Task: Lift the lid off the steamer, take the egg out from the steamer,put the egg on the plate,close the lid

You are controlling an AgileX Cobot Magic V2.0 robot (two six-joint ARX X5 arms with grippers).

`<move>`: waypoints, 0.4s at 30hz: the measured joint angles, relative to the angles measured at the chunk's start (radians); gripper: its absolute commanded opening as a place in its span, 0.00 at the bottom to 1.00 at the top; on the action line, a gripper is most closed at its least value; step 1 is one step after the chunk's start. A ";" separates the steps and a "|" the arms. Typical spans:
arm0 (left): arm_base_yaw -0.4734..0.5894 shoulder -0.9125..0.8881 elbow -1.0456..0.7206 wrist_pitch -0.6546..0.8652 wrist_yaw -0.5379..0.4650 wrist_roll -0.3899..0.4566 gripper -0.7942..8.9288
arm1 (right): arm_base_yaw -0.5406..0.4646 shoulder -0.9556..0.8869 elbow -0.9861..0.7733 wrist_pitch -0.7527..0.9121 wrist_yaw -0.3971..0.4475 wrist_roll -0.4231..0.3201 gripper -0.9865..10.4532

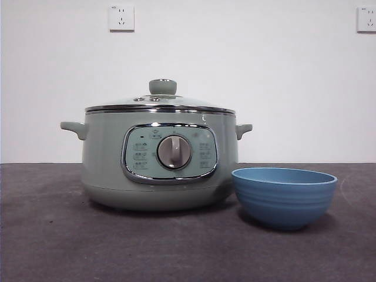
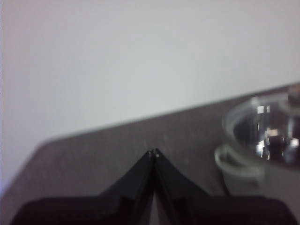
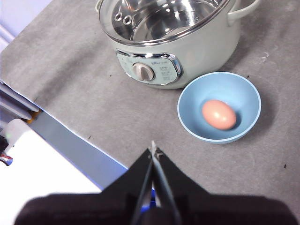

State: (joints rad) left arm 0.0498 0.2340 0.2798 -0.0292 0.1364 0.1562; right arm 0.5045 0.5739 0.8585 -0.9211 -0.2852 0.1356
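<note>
The pale green steamer [image 1: 158, 158] stands on the grey table with the glass lid [image 1: 160, 104] seated on it, green knob [image 1: 163, 86] on top. It also shows in the right wrist view [image 3: 173, 42] and, blurred, in the left wrist view [image 2: 262, 145]. The blue plate [image 1: 284, 197] stands at the steamer's front right. In the right wrist view the brown egg [image 3: 218, 114] lies inside the plate [image 3: 192, 101]. My right gripper [image 3: 153, 151] is shut and empty, high above the table in front of the steamer. My left gripper [image 2: 153, 153] is shut and empty, off to one side of the steamer.
The grey table [image 1: 59, 247] runs to a white wall with two sockets [image 1: 121, 17]. In the right wrist view the table's near edge [image 3: 70, 140] borders a blue strip and white surface.
</note>
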 measured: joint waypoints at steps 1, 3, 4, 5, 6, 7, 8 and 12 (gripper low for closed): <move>0.003 -0.021 -0.039 0.000 0.000 -0.011 0.08 | 0.000 0.000 0.000 0.000 0.000 0.000 0.09; 0.007 -0.053 -0.101 0.000 0.000 -0.029 0.08 | 0.000 0.000 0.000 0.000 0.000 0.000 0.09; 0.007 -0.066 -0.127 0.001 0.000 -0.037 0.08 | 0.000 0.000 0.000 0.000 0.000 0.000 0.09; 0.007 -0.079 -0.154 0.000 0.000 -0.041 0.08 | 0.000 0.000 0.000 0.000 0.000 0.000 0.09; 0.007 -0.091 -0.175 0.000 0.000 -0.045 0.08 | 0.000 0.000 0.000 0.000 0.000 0.000 0.09; 0.007 -0.104 -0.196 0.000 -0.001 -0.046 0.08 | 0.000 0.000 0.000 0.000 0.000 0.000 0.09; 0.007 -0.117 -0.216 0.000 -0.003 -0.048 0.08 | 0.000 0.000 0.000 0.000 0.000 0.000 0.09; 0.007 -0.163 -0.259 -0.013 -0.004 -0.053 0.08 | 0.000 0.000 0.000 0.000 0.000 0.000 0.09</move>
State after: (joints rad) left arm 0.0570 0.0711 0.0204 -0.0418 0.1326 0.1032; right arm 0.5045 0.5739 0.8585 -0.9211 -0.2852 0.1356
